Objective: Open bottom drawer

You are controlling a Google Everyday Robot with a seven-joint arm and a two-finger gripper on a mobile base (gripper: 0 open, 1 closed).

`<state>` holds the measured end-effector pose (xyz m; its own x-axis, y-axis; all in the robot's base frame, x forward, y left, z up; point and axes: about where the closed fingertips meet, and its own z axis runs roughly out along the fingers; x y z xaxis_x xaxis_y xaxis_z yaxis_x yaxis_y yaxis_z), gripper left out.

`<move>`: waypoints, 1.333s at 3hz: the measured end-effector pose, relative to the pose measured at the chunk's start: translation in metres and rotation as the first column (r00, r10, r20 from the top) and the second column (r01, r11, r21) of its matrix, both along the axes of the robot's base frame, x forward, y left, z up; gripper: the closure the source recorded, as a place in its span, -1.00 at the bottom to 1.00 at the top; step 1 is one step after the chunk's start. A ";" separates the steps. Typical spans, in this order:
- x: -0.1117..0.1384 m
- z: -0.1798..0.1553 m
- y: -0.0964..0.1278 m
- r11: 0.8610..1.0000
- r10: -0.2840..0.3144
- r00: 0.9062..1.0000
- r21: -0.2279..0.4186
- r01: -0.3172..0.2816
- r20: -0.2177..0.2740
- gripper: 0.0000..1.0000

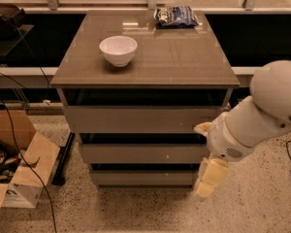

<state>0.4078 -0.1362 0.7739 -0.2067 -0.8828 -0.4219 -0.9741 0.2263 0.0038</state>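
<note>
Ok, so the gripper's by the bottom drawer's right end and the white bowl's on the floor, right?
No: the camera view shows the white bowl on the cabinet top, not the floor. The gripper is by the bottom drawer's right end.

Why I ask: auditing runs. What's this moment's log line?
bottom drawer: closed | claw: low beside drawer's right end, contact unclear | cabinet top: white bowl, snack bag
</note>
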 end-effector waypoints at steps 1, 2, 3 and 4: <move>0.013 -0.059 0.004 0.998 -0.038 0.999 0.056 0.040 -0.026 -1.00; 0.030 -0.100 0.002 0.992 -0.074 0.996 0.099 0.078 -0.040 -1.00; 0.054 -0.137 -0.009 0.987 -0.093 0.993 0.124 0.101 -0.068 -1.00; 0.054 -0.145 -0.009 0.986 -0.094 0.992 0.130 0.104 -0.083 -1.00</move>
